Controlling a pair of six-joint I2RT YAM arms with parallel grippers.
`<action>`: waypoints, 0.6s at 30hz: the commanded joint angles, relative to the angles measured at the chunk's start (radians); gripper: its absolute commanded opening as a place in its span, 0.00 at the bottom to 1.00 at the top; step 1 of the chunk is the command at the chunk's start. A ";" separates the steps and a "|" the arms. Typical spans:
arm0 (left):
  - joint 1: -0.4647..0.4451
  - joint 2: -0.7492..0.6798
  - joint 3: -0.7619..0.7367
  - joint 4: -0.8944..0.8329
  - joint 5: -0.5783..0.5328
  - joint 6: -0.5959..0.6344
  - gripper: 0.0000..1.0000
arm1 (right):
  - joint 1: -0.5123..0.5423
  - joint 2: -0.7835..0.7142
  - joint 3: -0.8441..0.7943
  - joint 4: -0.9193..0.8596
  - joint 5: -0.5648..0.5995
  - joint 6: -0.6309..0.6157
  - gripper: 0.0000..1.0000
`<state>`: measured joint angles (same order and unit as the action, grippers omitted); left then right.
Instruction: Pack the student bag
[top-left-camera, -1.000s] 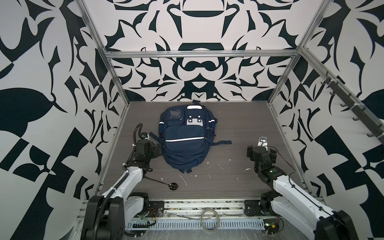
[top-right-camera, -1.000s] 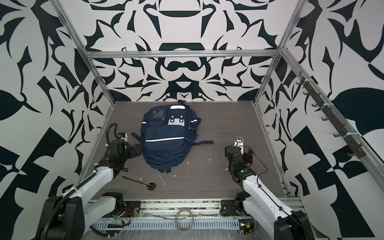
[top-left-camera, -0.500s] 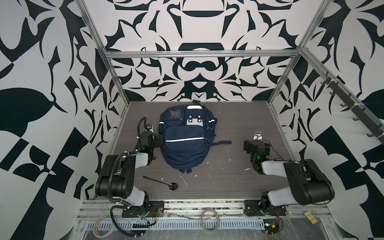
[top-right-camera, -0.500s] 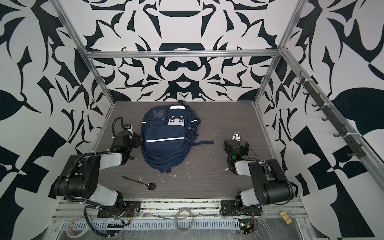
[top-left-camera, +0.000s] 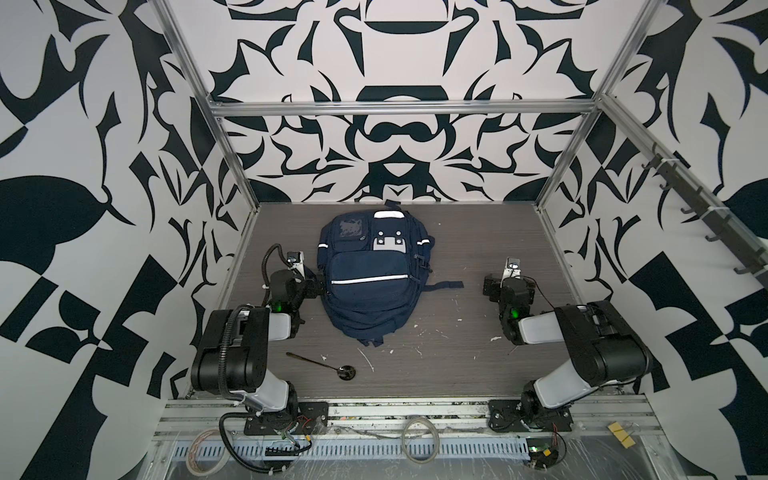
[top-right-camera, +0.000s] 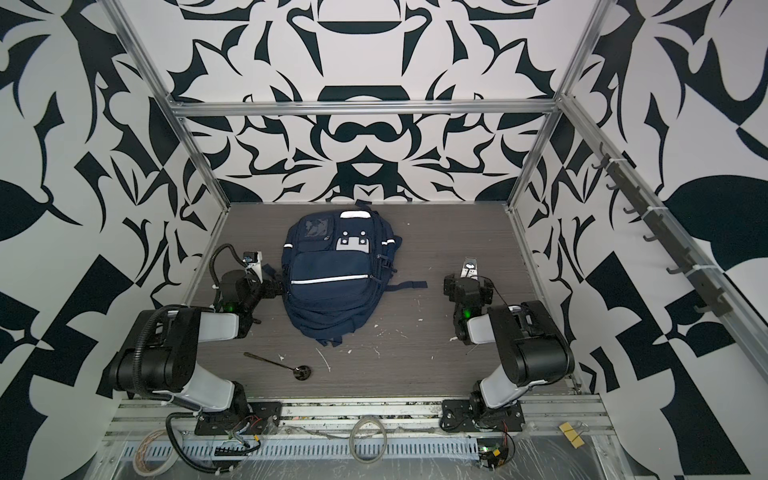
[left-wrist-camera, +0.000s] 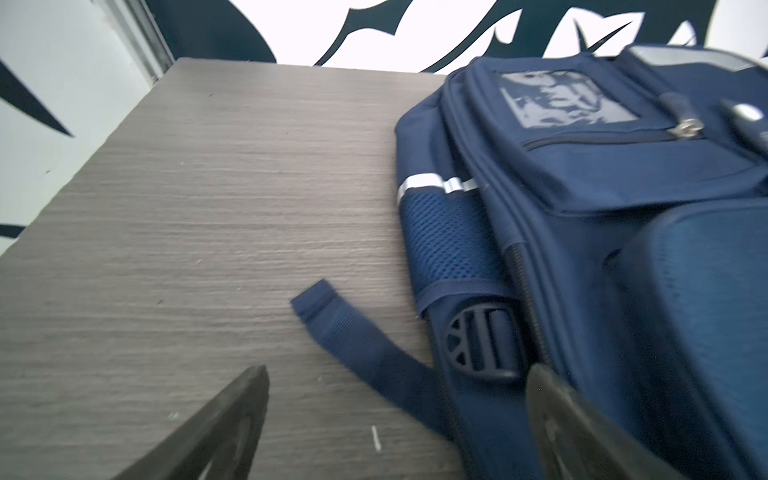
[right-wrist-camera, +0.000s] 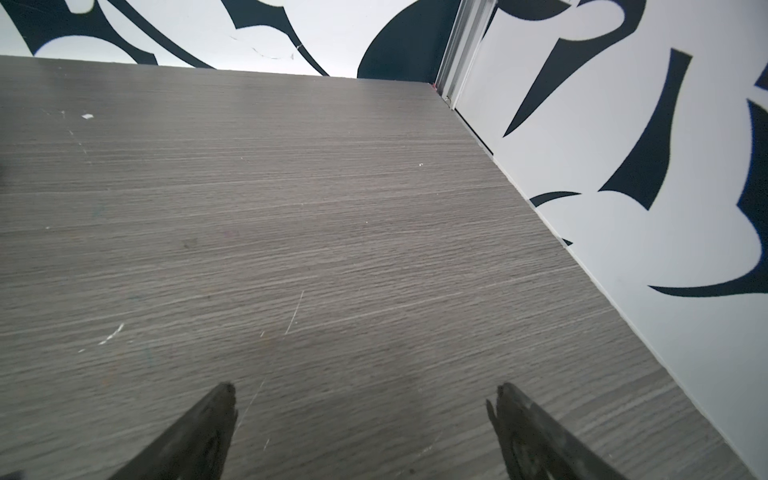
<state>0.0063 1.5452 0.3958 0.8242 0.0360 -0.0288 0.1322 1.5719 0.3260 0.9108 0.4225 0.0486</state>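
The student bag (top-left-camera: 370, 274) (top-right-camera: 332, 274) is a navy-blue backpack with white stripes. It lies flat in the middle of the table, front up and top toward the back wall, and its zips look shut. My left gripper (top-left-camera: 297, 284) (top-right-camera: 253, 286) is low at the bag's left side. It is open in the left wrist view (left-wrist-camera: 397, 374), with one fingertip (left-wrist-camera: 544, 386) over the bag's (left-wrist-camera: 602, 187) side beside a black buckle (left-wrist-camera: 482, 340), and a loose strap end (left-wrist-camera: 328, 316) ahead. My right gripper (top-left-camera: 509, 284) (top-right-camera: 468, 286) (right-wrist-camera: 365, 388) is open over bare table, well right of the bag.
A dark long-handled spoon (top-left-camera: 320, 361) (top-right-camera: 276, 360) lies on the table in front of the bag, among small white scraps. Patterned walls enclose the wood-grain table (right-wrist-camera: 291, 208) on three sides. A cable loop (top-left-camera: 419, 436) rests on the front rail.
Both arms have folded up, elbows raised toward the camera. Both grippers slid a little toward the back wall, the left one closer to the bag's side. The bag has not moved.
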 joint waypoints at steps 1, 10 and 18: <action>0.000 0.005 -0.017 0.062 0.030 0.002 0.99 | -0.005 -0.015 0.007 0.050 -0.001 -0.006 1.00; 0.000 0.010 -0.021 0.079 0.024 -0.005 0.99 | -0.004 -0.013 0.014 0.038 -0.034 -0.019 1.00; 0.000 0.010 -0.021 0.079 0.024 -0.004 0.99 | -0.005 -0.012 0.018 0.033 -0.042 -0.023 1.00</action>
<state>0.0063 1.5467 0.3866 0.8715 0.0494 -0.0288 0.1307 1.5719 0.3260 0.9108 0.3866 0.0376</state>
